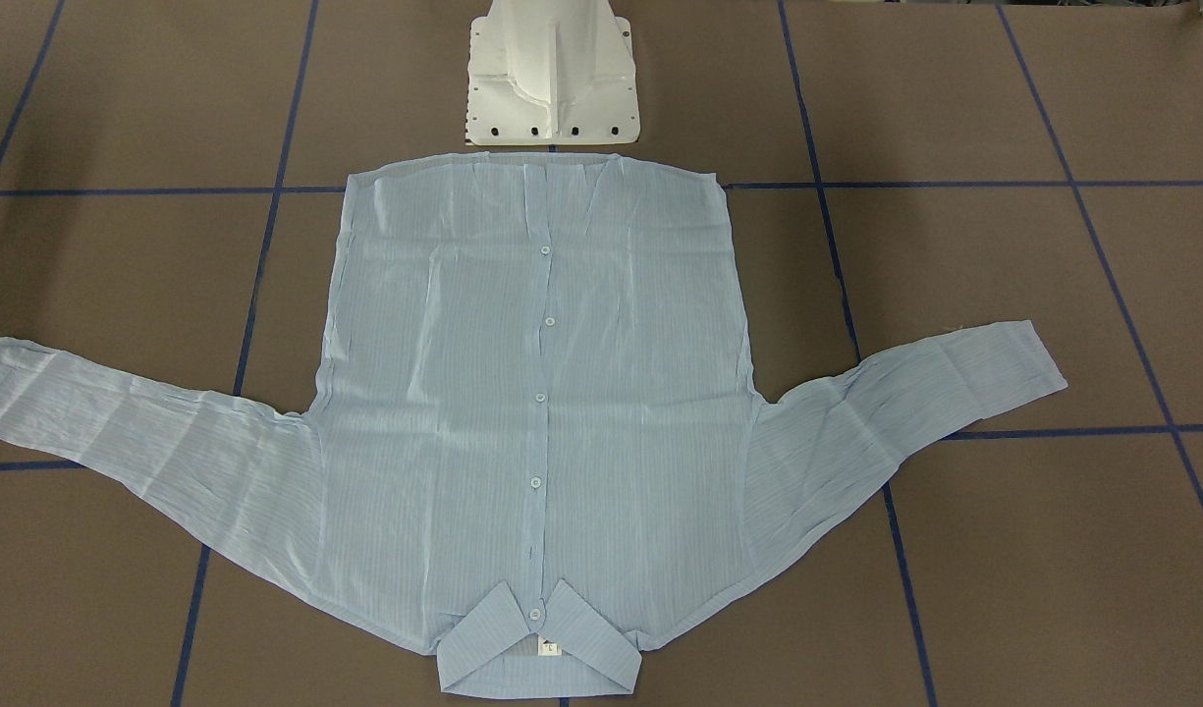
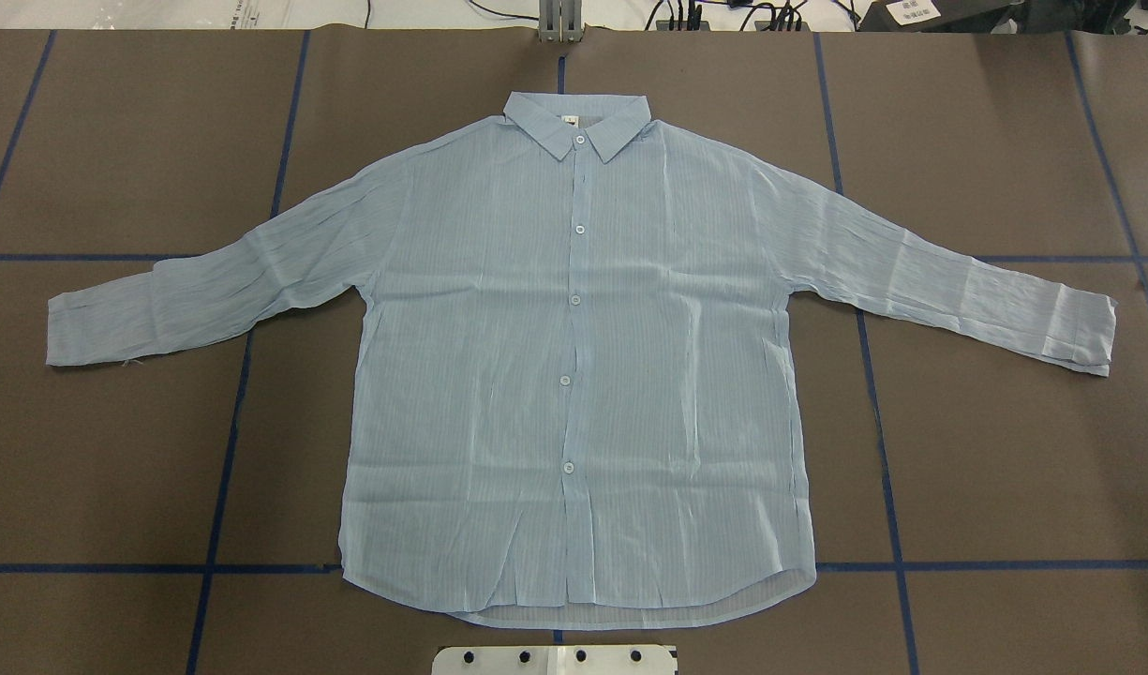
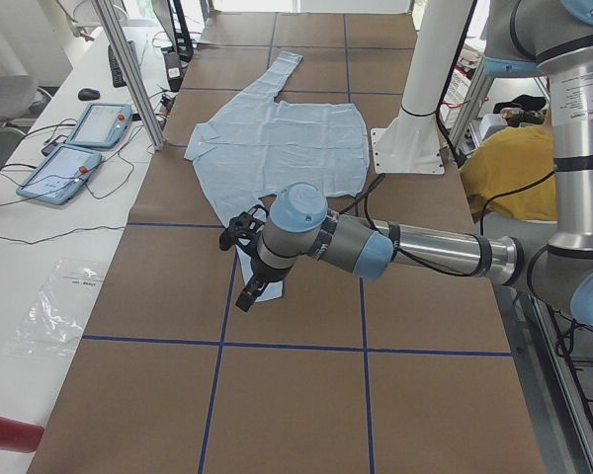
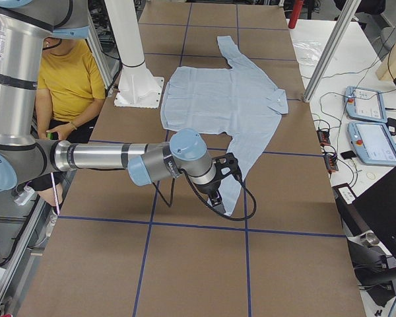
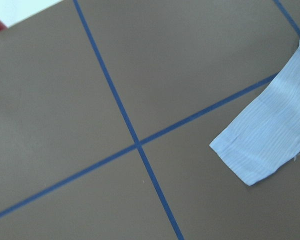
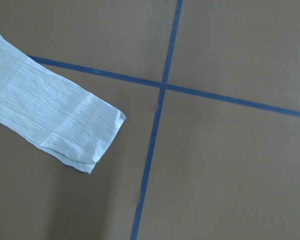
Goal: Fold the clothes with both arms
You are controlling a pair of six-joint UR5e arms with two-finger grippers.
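Observation:
The pale-blue striped shirt (image 2: pixel 574 375) lies flat and buttoned on the brown table, front up, both sleeves spread out, collar at the far side from the robot (image 1: pixel 522 393). My left gripper (image 3: pixel 259 293) hangs over the end of the near sleeve in the exterior left view. My right gripper (image 4: pixel 214 198) hangs over the other sleeve's end in the exterior right view. I cannot tell whether either is open or shut. The left wrist view shows one cuff (image 5: pixel 265 145) lying free on the table. The right wrist view shows the other cuff (image 6: pixel 55 120) lying free.
The white pedestal base (image 1: pixel 552 79) stands just behind the shirt's hem. Blue tape lines (image 2: pixel 227 469) grid the table. A side bench holds two tablets (image 3: pixel 74 158) and cables. A person in yellow (image 4: pixel 66 79) sits behind the robot.

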